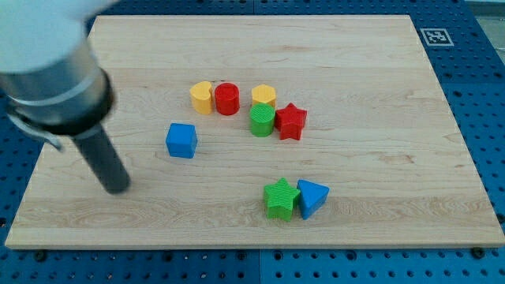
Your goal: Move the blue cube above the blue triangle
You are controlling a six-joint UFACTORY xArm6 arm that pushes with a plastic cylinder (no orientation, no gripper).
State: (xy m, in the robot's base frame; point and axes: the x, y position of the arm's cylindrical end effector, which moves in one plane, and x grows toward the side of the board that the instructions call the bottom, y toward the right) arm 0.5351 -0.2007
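Camera view: blue cube not yet moved toward its goal

My tip (117,188) stood on the wooden board (371,71), touching no block; as a bare rod it grasped nothing. The blue cube (181,140) lay up and to the view's right of my tip, near but apart. The blue triangle (312,197) sat well off to my tip's right, touching the green star (281,198). The space above the triangle stayed unfilled, so I judged the whole push remained undone

We see a pale, matt wooden board (379,63) with visible grain; the blue cube (181,140) looks like matt plastic.
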